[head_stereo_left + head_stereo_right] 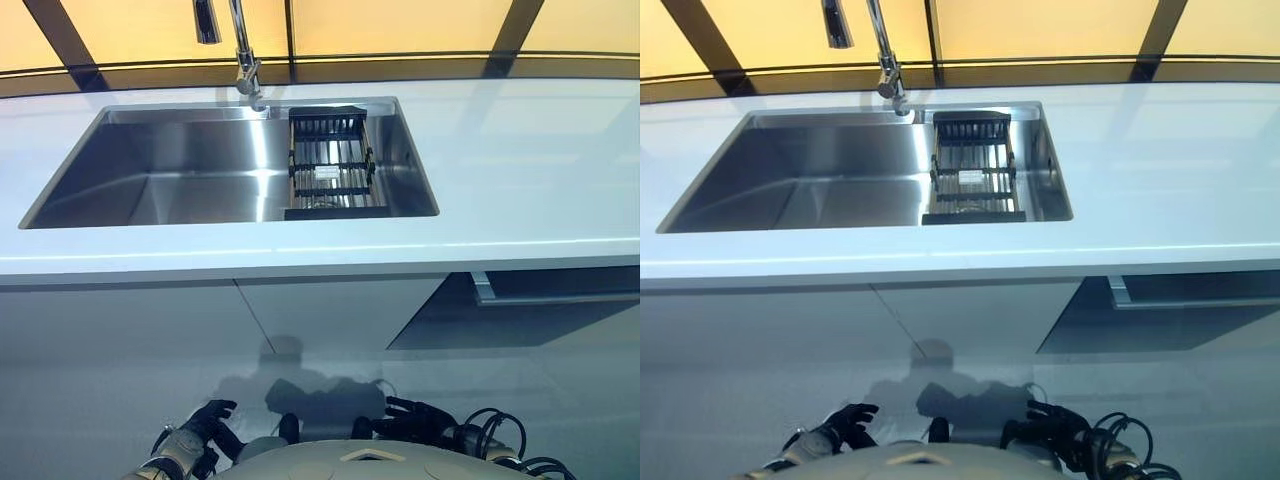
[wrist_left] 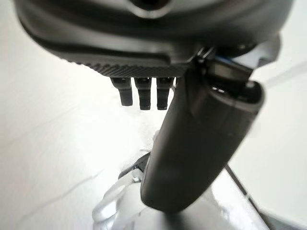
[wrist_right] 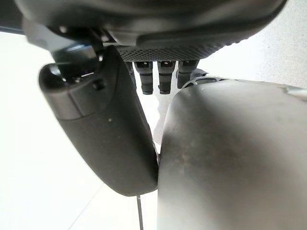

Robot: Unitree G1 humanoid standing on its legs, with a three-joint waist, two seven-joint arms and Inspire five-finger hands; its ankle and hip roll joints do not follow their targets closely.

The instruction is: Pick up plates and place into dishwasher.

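Currently, from my remote station, I log the following.

Sink (image 1: 180, 170): stainless steel, rectangular, set in a white countertop (image 1: 540, 170), long axis running left to right across my view.

Faucet (image 1: 243, 50): chrome, at the sink's back rim, its spout rising toward the window.

Drying rack (image 1: 332, 165): black wire, resting in the right end of the sink, long axis front to back. Whether it carries a plate I cannot tell; a small pale patch shows among its bars.

Cabinet fronts (image 1: 330, 310): pale, beneath the counter edge. To the right, a darker panel with a horizontal bar handle (image 1: 560, 297), possibly the dishwasher front.

Left hand (image 1: 205, 425): low at the bottom edge, well apart from the counter. Its wrist view shows the thumb (image 2: 201, 143) and fingers (image 2: 144, 98) extended and relaxed, nothing in them.

Right hand (image 1: 420, 418): low at the bottom edge, mirrored to the left one. Fingers (image 3: 158, 76) straight, thumb (image 3: 100, 129) out, holding nothing.
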